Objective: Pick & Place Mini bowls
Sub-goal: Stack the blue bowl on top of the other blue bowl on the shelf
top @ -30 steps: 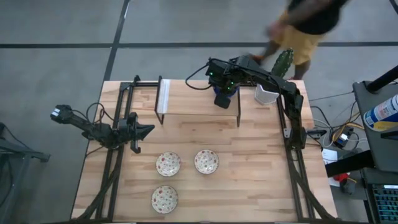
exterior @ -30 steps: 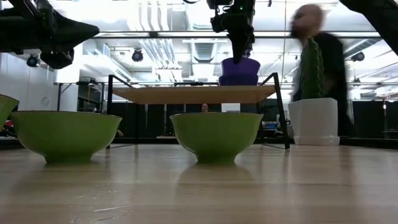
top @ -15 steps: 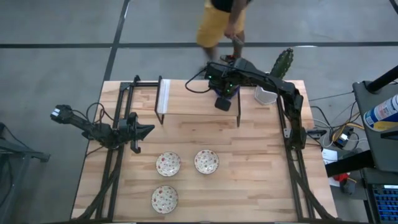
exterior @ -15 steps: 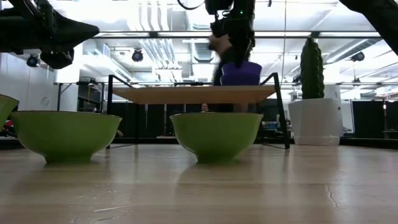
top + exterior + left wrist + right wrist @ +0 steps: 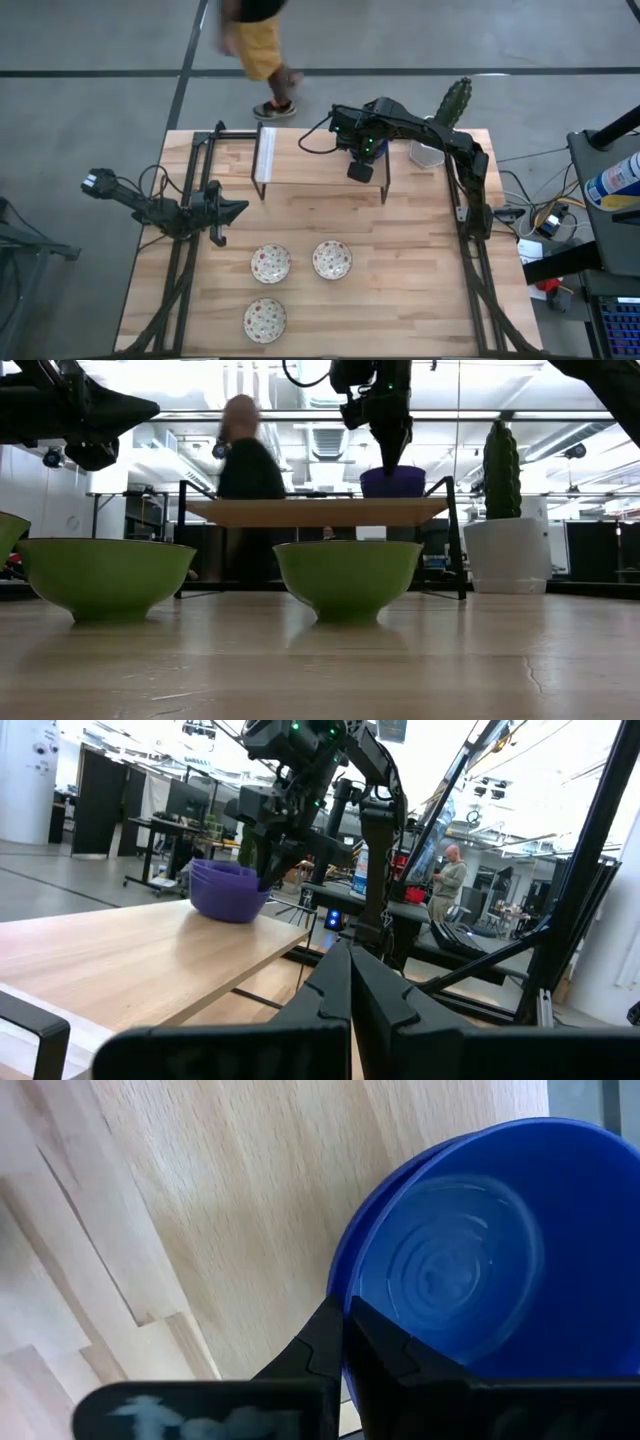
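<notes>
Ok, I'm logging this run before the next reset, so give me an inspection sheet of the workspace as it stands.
Surface: light wood table; a raised shelf on dark legs at its far side.
Job's things: three speckled bowls on the table; blue bowls stacked on the shelf.
Clutter: cactus pot at the far right corner.
Hands: right hand at the blue stack's rim, fingers together on it in the wrist view; left hand shut, waiting at the left side.
Cables: loops on the right arm; a tangle off the table's right edge.
Surroundings: a person walking past the far side.
</notes>
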Motion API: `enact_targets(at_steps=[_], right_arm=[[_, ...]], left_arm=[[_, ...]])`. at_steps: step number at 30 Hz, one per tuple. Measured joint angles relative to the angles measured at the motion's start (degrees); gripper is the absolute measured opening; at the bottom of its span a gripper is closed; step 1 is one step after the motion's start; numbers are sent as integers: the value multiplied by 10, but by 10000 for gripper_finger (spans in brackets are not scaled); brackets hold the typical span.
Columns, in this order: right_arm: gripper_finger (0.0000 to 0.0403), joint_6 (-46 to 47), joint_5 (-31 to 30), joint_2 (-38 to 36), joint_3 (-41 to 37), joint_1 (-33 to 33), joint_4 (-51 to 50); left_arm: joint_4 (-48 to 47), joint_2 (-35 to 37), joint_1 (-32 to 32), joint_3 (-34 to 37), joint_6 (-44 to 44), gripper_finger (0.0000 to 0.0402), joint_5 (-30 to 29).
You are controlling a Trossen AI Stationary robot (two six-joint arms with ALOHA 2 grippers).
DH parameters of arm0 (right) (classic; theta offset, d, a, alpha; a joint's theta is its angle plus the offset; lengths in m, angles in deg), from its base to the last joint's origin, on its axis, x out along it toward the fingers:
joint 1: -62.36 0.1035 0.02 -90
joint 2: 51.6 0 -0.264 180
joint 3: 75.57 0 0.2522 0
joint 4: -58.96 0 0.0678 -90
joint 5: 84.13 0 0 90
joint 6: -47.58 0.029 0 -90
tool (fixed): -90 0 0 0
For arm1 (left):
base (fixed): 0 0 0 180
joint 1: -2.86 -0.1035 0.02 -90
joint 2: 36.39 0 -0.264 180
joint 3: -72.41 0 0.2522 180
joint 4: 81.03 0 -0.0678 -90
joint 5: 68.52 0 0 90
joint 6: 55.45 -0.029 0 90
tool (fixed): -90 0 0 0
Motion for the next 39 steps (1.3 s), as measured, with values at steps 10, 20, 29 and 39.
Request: enact_targets(at_steps=[10, 20, 29, 39], right_arm=[[25, 3, 3, -23, 2, 4, -2], [69, 4, -4, -40, 2, 16, -2], [75, 0, -8, -58, 3, 18, -1], [55, -4, -69, -69, -3, 25, -1]], left_arm=[[0, 0, 0, 0, 0, 0, 0], [0, 0, 0, 0, 0, 0, 0], [0, 0, 0, 0, 0, 0, 0], [0, 0, 0, 0, 0, 0, 0]])
